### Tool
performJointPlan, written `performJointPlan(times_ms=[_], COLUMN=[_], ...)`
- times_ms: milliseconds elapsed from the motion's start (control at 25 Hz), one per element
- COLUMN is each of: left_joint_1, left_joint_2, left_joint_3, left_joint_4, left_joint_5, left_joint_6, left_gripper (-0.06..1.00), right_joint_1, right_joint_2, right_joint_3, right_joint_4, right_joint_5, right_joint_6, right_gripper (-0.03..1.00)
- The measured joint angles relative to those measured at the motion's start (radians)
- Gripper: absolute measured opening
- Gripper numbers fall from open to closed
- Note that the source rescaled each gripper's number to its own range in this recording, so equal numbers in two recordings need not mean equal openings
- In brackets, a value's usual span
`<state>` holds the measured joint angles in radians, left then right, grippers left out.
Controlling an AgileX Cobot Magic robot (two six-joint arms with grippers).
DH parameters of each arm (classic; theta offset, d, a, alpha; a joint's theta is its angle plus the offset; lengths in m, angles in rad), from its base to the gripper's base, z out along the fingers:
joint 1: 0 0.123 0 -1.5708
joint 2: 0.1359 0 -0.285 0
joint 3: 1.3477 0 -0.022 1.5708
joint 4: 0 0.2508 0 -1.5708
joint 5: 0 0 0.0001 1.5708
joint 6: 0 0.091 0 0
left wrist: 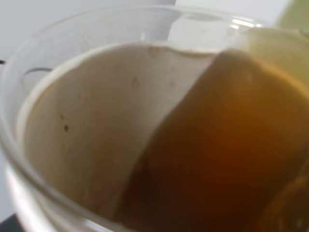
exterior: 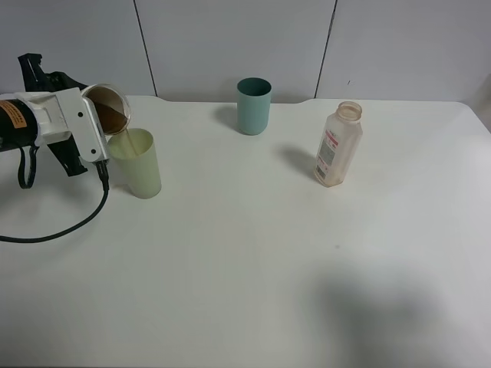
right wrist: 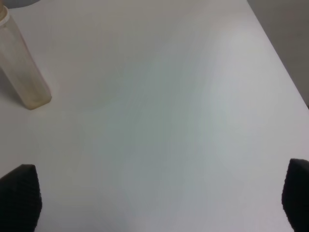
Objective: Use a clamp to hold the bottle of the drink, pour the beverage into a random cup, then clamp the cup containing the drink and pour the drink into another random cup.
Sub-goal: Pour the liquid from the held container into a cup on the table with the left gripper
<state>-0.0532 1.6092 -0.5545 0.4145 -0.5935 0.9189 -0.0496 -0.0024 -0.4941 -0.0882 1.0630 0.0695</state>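
At the table's far left my left gripper (exterior: 97,125) is shut on the cup containing the drink (exterior: 108,108), tipped on its side over the pale yellow-green tumbler (exterior: 139,165). A thin stream of brown beverage (exterior: 132,142) runs from its rim into the tumbler. The left wrist view is filled by the cup's inside wall (left wrist: 87,130) and the brown beverage (left wrist: 217,150), with the tumbler's rim (left wrist: 297,17) at one corner. The bottle (exterior: 337,144) (right wrist: 21,67) stands upright at the right and looks drained. My right gripper (right wrist: 157,198) is open above bare table, its fingertips (right wrist: 19,195) wide apart.
A teal tumbler (exterior: 253,105) stands upright at the back centre. A black cable (exterior: 61,226) loops from the left arm across the white table (exterior: 245,253). The table's far right edge shows in the right wrist view.
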Motion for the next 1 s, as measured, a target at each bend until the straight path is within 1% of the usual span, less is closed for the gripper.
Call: performJointPlan(times_ms=[440,800,1000], left_joint_1=[0.0,0.0,0.0], left_joint_2=[0.0,0.0,0.0], left_joint_3=[0.0,0.0,0.0], left_joint_4=[0.0,-0.002,-0.003], left_joint_5=[-0.001,-0.004,-0.004], left_joint_6=[0.052,0.058,0.091], left_gripper=[0.03,0.03,0.03], right_joint_1=[0.0,0.0,0.0], right_joint_2=[0.0,0.0,0.0], right_joint_3=[0.0,0.0,0.0], right_joint_4=[0.0,0.0,0.0], right_joint_5=[0.0,0.0,0.0], right_joint_6=[0.0,0.0,0.0], right_gripper=[1.0,1.0,1.0])
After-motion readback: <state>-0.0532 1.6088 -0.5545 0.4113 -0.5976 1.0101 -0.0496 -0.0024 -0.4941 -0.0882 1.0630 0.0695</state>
